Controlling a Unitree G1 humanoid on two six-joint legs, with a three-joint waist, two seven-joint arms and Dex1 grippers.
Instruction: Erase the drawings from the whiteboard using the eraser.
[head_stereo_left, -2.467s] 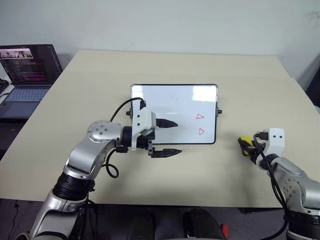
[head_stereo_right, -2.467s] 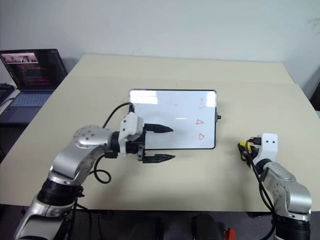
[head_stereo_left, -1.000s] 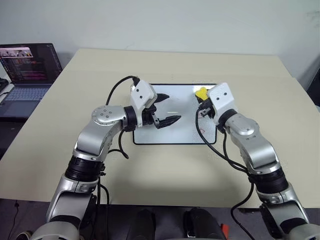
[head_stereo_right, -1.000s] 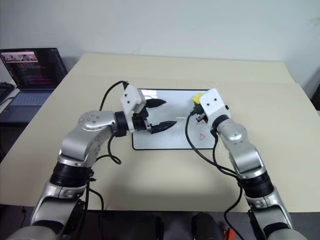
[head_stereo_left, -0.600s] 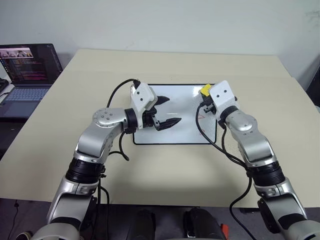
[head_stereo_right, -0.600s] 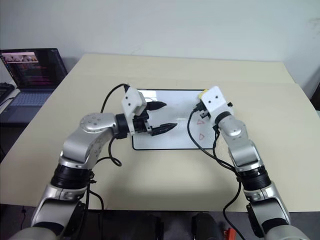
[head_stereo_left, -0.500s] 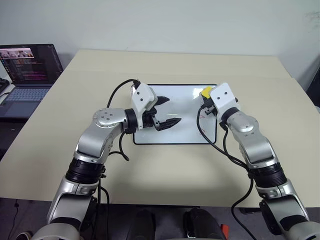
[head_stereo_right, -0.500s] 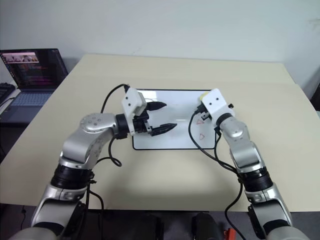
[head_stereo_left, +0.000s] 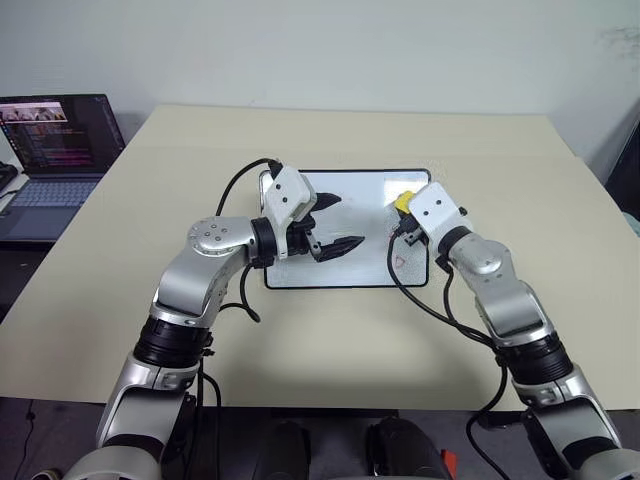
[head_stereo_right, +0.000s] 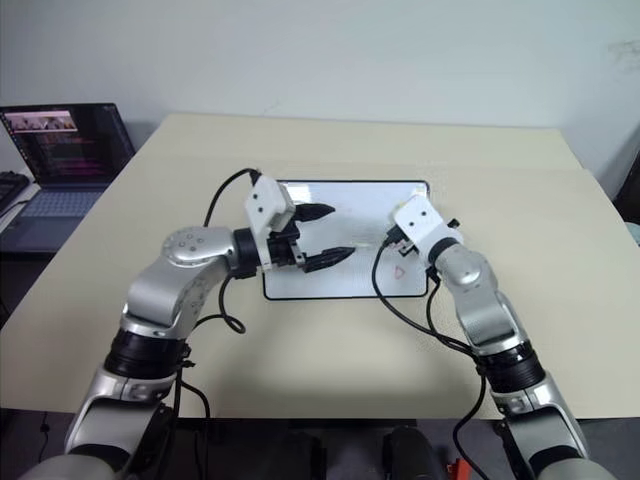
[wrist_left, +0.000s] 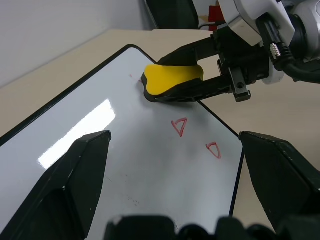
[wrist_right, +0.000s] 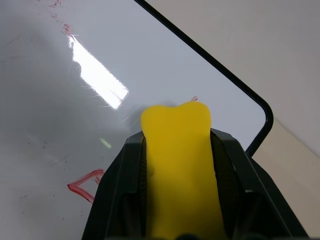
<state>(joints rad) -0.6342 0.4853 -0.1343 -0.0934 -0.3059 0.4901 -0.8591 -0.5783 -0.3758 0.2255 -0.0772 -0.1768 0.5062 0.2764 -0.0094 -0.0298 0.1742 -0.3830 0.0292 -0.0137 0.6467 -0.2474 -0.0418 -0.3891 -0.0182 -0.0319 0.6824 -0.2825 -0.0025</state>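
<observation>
Over the last couple of seconds the right arm has swung in from the table's right side, and its gripper (head_stereo_left: 402, 207) now holds the eraser (head_stereo_left: 403, 200) over the right part of the whiteboard (head_stereo_left: 345, 205); it has also dipped a little lower in the past second.

Far left, a laptop (head_stereo_left: 52, 150) sits open off the table (head_stereo_left: 200, 330), well clear of the work. The left gripper (head_stereo_left: 335, 222) hangs over the board's left half, its jaws spread wide and empty. The board lies flat mid-table, long side running left to right.

At the board's right end are the drawings (wrist_left: 195, 136), two red triangles one behind the other, with a faint red speck nearer the far right corner. The right jaws are clamped on the yellow eraser, whose long axis runs out along the fingers, pointing away from the robot. In the left wrist view the eraser sits just beyond the farther triangle, so both marks lie on the near side of it, towards the robot. I'd judge the wipe must pull back along the board's right edge. The black frame is close on that side; leftward is bare board, though the open left gripper stands nearby.
</observation>
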